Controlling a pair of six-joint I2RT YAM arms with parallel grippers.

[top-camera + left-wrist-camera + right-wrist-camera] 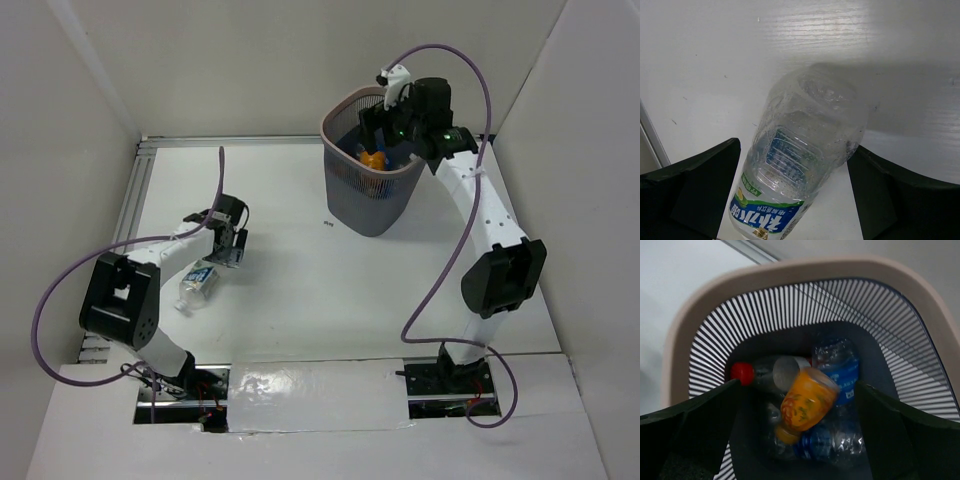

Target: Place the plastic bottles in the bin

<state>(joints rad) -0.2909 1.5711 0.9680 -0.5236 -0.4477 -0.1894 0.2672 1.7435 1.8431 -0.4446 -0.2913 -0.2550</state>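
Note:
A clear plastic bottle with a blue label (198,285) lies on its side on the white table at the left. My left gripper (232,250) hovers at its far end. In the left wrist view the bottle (800,165) lies between the open fingers of my left gripper (795,150), with gaps on both sides. My right gripper (385,125) is open above the dark mesh bin (372,200). In the right wrist view the bin's pale rim (790,270) surrounds an orange bottle (807,400), a red-capped clear bottle (765,372) and two blue-labelled bottles (840,365). My right gripper (797,390) holds nothing.
White walls close in the table on the left, back and right. A metal rail (135,190) runs along the left edge. A small dark mark (328,222) sits on the table left of the bin. Purple cables loop from both arms.

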